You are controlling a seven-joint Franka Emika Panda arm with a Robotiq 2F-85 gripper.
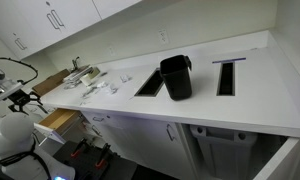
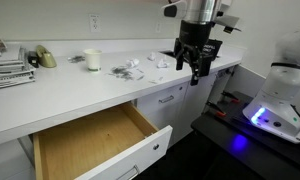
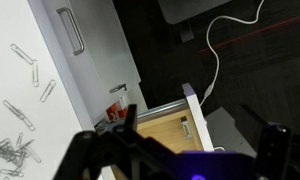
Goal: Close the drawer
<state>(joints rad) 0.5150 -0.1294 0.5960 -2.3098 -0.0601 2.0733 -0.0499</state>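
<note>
The drawer (image 2: 90, 142) stands pulled out below the white counter, with a tan wooden inside and a white front panel (image 2: 142, 160). It also shows in an exterior view (image 1: 58, 120) at the counter's left end. In the wrist view the drawer (image 3: 168, 128) lies under the camera with its white front (image 3: 195, 112) on the right. My gripper (image 2: 193, 66) hangs open and empty above the counter's edge, over the drawer. Its dark fingers (image 3: 202, 128) frame the wrist view. It also shows in an exterior view (image 1: 28, 98).
Paper clips (image 3: 25, 95) and small items (image 2: 130, 68) lie on the counter (image 2: 70, 95), with a white cup (image 2: 92, 60). A black bin (image 1: 176, 76) stands between two counter openings. A cabinet door with a bar handle (image 3: 72, 30) adjoins the drawer. A white cable (image 3: 212, 60) crosses the dark floor.
</note>
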